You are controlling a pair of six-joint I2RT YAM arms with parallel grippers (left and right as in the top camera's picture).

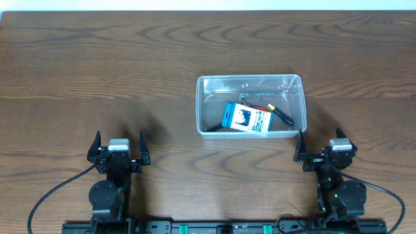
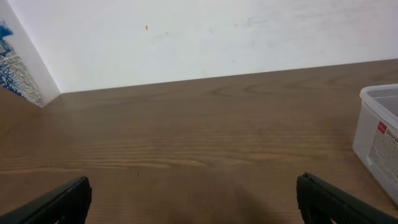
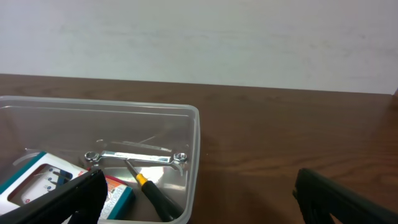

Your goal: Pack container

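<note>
container: looked light, stiff, slick; I'd pinch its rim
left fingers, right fingers: both stood wide open, empty

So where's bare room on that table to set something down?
Wide bare wood left of the container, ahead of the left gripper, and along the far edge. Crowded only inside the container: box, wrench, black-handled tool.
</note>
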